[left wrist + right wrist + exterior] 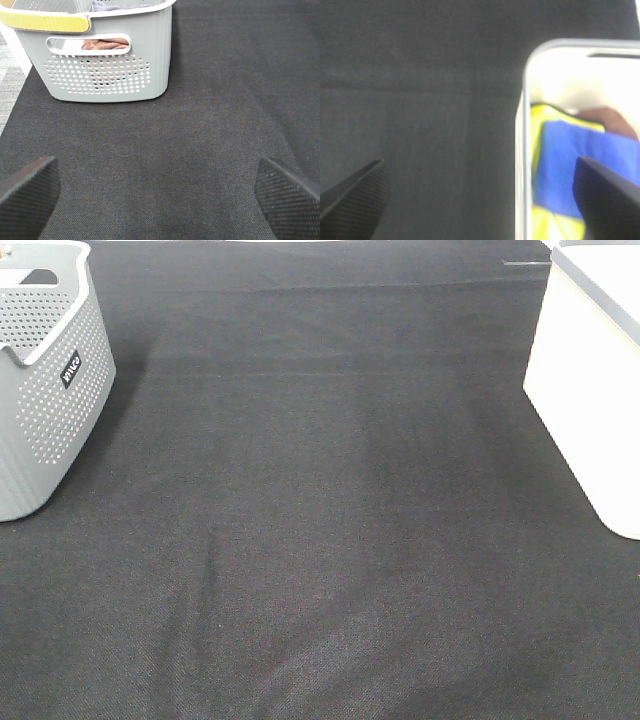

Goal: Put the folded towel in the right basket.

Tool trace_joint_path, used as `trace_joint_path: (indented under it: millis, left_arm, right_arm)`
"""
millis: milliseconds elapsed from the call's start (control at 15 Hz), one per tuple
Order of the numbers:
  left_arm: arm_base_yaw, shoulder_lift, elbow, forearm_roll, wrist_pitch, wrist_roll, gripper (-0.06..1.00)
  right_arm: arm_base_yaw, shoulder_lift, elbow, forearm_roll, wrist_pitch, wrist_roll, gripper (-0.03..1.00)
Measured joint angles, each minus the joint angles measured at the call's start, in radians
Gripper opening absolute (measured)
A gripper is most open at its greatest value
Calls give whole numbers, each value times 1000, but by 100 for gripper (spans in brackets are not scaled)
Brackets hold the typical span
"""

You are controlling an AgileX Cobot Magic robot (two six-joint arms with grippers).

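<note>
In the right wrist view the white right basket (pixel 526 80) holds a folded blue towel (pixel 570 165) lying on a yellow towel (pixel 555 227), with a brown cloth (pixel 612 120) behind them. My right gripper (pixel 480 195) is open and empty, straddling the basket's rim, one finger (pixel 607 200) over the towels and the other over the black cloth. My left gripper (pixel 157 195) is open and empty above the cloth, facing the grey left basket (pixel 110 75). Neither gripper shows in the exterior high view.
The grey perforated basket (pixel 45 390) stands at the far left and the white basket (pixel 590 400) at the far right of a table covered in black cloth (pixel 320 540). Brown fabric (pixel 105 44) shows through the grey basket's handle hole.
</note>
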Motion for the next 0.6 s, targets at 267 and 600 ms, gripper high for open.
trace_joint_path:
  millis: [267,600]
  left_arm:
    - [0,0,0,0,0,0,99]
    - [0,0,0,0,0,0,99]
  right_arm:
    - [0,-402,559,-1,-8,53,97]
    - [0,-1008,1265,-2,-183,73,97]
